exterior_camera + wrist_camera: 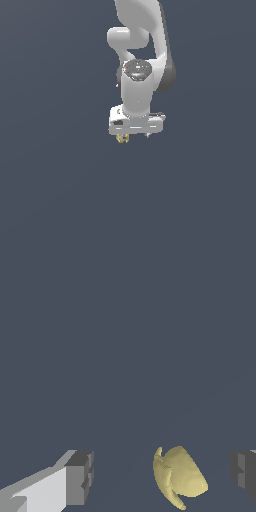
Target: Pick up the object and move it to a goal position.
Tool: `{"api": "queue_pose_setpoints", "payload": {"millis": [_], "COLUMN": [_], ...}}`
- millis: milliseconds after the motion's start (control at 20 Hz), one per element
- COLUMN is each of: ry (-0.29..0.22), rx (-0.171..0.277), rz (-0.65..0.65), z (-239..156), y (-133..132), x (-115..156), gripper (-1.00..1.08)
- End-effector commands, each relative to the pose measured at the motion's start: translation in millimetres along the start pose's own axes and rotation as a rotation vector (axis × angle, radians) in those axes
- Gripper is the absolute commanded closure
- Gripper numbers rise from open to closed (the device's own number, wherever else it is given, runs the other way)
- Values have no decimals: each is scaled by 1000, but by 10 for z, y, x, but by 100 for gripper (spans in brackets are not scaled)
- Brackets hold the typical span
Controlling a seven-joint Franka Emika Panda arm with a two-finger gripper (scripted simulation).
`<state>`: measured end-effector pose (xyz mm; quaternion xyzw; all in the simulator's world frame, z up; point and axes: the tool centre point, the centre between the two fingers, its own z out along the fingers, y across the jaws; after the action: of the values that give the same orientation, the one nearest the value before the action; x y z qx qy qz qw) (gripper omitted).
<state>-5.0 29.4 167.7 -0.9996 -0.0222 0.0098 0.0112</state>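
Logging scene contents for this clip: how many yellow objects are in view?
1. The yellow object lies between the open gripper's fingers, nearer one, touching neither. In the exterior view it peeks out under the gripper at the exterior view's left. The arm may hide others.

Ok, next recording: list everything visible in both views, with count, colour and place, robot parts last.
small dull-yellow lumpy object: one, yellow, between the two gripper fingers in the wrist view, touching neither; in the exterior view it peeks out below the gripper, toward the exterior view's left.
plain dark blue-grey background: one, fills both views; no goal marker visible.
white robot arm: one, white with dark joints, coming down from the top of the exterior view.
gripper: one, white body with dark grey fingers, open, straddling the object.
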Motion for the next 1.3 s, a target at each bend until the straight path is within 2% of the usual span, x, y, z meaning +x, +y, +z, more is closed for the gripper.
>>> {"api": "queue_pose_setpoints", "payload": {"millis": [0, 450, 850, 1250], "ry": [0, 11, 11, 11], "rx": [0, -24, -23, -26], "rz": [0, 19, -4, -104], "z": [0, -148, -100, 86], "y": [0, 273, 280, 347], "x": [0, 50, 16, -140], "gripper": [-92, -92, -92, -92]}}
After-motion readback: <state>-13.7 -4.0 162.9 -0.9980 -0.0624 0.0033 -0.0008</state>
